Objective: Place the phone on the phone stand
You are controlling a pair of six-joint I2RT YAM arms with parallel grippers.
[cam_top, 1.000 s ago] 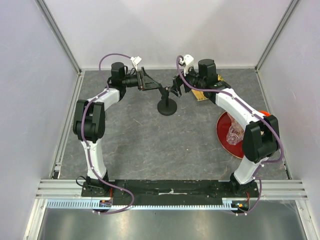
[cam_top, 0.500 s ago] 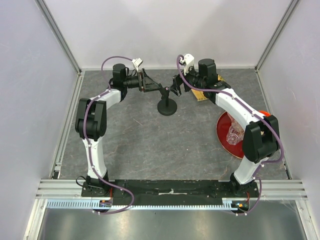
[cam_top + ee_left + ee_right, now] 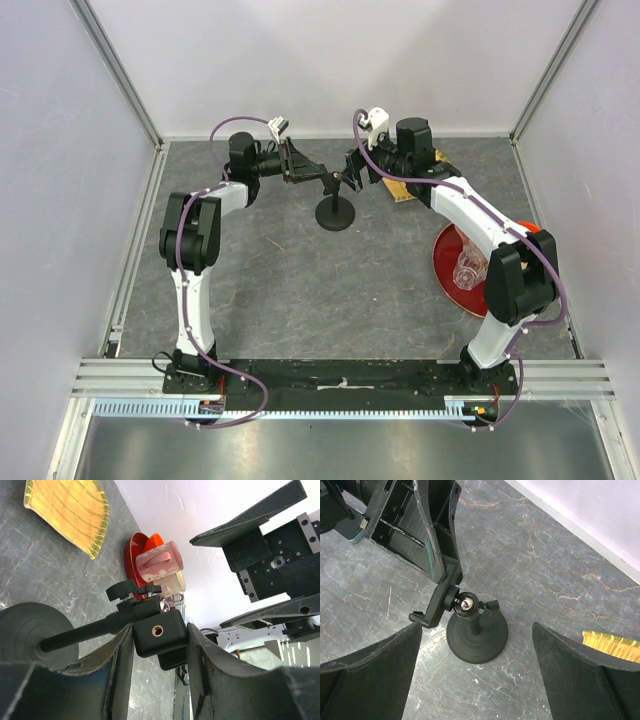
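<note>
The black phone stand (image 3: pixel 335 213) stands at the back middle of the table, with a round disc base (image 3: pixel 477 636), a thin post and a clip cradle (image 3: pixel 436 607) on a ball joint. My left gripper (image 3: pixel 302 170) is shut on the cradle's block (image 3: pixel 159 632), one finger on each side. My right gripper (image 3: pixel 352 168) hovers open and empty just right of and above the stand, its fingers (image 3: pixel 375 667) wide apart around the base in the right wrist view. The phone is partly in view at the upper left of the right wrist view.
A red plate (image 3: pixel 450 268) with clear cups on it lies at the right, partly under my right arm. A yellow woven tray (image 3: pixel 402 191) lies behind the right gripper and also shows in the left wrist view (image 3: pixel 70 510). Walls enclose the table.
My left arm's elbow and upper arm have swung to the right while its gripper stays on the cradle. The right arm and the stand's base have not moved.
</note>
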